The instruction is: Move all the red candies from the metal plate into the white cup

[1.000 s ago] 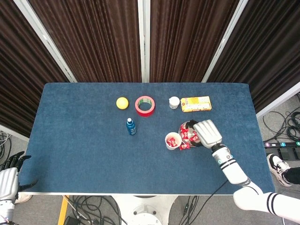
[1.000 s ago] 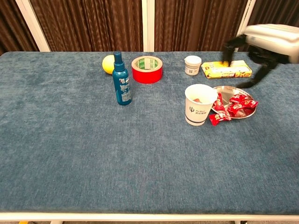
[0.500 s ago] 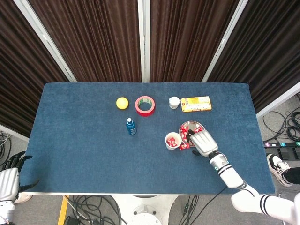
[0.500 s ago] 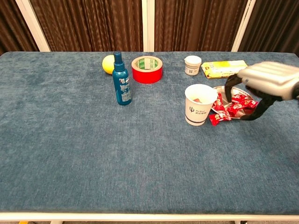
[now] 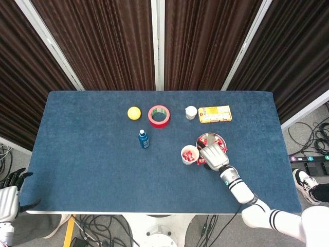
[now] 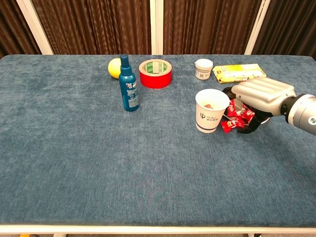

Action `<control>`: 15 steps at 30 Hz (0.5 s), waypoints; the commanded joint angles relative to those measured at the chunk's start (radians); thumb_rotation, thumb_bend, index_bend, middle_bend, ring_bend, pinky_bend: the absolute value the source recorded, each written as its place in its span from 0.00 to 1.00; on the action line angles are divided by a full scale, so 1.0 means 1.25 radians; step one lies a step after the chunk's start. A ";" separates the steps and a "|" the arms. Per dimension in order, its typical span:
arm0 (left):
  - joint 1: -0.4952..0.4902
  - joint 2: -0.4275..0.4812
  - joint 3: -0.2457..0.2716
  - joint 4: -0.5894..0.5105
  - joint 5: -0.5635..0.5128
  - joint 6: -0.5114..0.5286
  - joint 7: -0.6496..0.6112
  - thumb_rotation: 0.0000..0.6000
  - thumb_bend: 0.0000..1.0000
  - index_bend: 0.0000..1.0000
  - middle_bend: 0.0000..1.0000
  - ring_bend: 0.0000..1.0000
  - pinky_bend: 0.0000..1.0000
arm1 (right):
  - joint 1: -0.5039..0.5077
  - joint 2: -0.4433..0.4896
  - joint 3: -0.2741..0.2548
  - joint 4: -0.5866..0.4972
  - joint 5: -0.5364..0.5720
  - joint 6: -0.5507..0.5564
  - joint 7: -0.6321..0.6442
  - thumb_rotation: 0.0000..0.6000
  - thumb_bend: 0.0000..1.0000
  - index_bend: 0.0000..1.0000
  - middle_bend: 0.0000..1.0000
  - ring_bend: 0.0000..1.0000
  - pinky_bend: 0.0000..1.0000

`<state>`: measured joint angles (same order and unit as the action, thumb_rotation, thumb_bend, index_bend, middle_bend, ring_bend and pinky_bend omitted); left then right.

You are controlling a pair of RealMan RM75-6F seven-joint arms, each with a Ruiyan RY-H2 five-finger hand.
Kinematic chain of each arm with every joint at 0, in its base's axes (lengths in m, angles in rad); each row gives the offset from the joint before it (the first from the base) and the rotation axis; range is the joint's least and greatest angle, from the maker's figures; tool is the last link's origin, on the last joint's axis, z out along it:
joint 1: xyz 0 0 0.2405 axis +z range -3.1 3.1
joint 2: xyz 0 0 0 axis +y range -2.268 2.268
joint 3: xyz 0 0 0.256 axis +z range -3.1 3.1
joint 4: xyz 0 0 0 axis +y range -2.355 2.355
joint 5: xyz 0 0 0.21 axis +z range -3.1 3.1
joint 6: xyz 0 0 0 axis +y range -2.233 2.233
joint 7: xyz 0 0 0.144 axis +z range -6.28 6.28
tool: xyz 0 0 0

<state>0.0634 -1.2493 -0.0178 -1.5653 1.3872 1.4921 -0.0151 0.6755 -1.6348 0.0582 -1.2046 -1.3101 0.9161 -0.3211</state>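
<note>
Dark pleated curtains hang behind the blue-covered bench (image 6: 98, 163). Right of centre in the chest view stands the white cup (image 6: 211, 110), red showing inside it, and just to its right lies the metal plate (image 5: 211, 138) with the red candies (image 6: 236, 115), 1 of them lying at the plate's near edge beside the cup. The right hand (image 6: 260, 98) sits low over the plate, fingers (image 6: 249, 129) curled down among the candies; whether they grip one I cannot tell. At the lower left corner of the head view, off the bench, the left hand (image 5: 11, 188) hangs with fingers apart, holding nothing. Across the upper middle sit a blue bottle (image 6: 128, 85), yellow ball (image 6: 114, 67), red tape roll (image 6: 155, 73), small white jar (image 6: 203, 68) and yellow box (image 6: 239, 72).
</note>
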 commanded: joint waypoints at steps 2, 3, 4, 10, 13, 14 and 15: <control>0.000 -0.002 0.000 0.006 0.001 -0.001 -0.006 1.00 0.05 0.30 0.22 0.14 0.19 | -0.002 -0.010 0.003 0.011 0.002 0.003 -0.005 1.00 0.21 0.49 0.22 0.75 1.00; 0.001 -0.003 0.000 0.007 0.001 -0.001 -0.008 1.00 0.05 0.30 0.22 0.14 0.19 | -0.004 -0.014 0.005 0.016 0.002 0.008 -0.005 1.00 0.24 0.54 0.22 0.75 1.00; 0.001 -0.004 0.000 0.009 0.001 0.000 -0.010 1.00 0.05 0.30 0.22 0.14 0.19 | -0.005 -0.016 0.006 0.018 0.002 0.010 -0.002 1.00 0.28 0.60 0.23 0.75 1.00; 0.007 -0.003 0.002 0.011 0.001 0.006 -0.014 1.00 0.05 0.30 0.22 0.14 0.19 | -0.024 0.017 0.023 -0.003 -0.006 0.047 0.053 1.00 0.33 0.71 0.26 0.75 1.00; 0.011 -0.001 0.002 0.013 -0.001 0.009 -0.019 1.00 0.05 0.30 0.22 0.14 0.19 | -0.044 0.081 0.037 -0.062 -0.010 0.081 0.085 1.00 0.33 0.72 0.26 0.75 1.00; 0.011 -0.001 0.003 0.014 -0.002 0.008 -0.019 1.00 0.05 0.30 0.22 0.14 0.19 | -0.050 0.103 0.043 -0.082 -0.009 0.093 0.089 1.00 0.33 0.73 0.27 0.75 1.00; 0.011 0.000 0.003 0.014 0.000 0.008 -0.019 1.00 0.05 0.30 0.22 0.14 0.19 | -0.057 0.130 0.051 -0.107 -0.007 0.108 0.092 1.00 0.33 0.73 0.27 0.75 1.00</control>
<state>0.0768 -1.2500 -0.0144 -1.5479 1.3868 1.5019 -0.0385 0.6278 -1.5354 0.1002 -1.2786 -1.3179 1.0098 -0.2297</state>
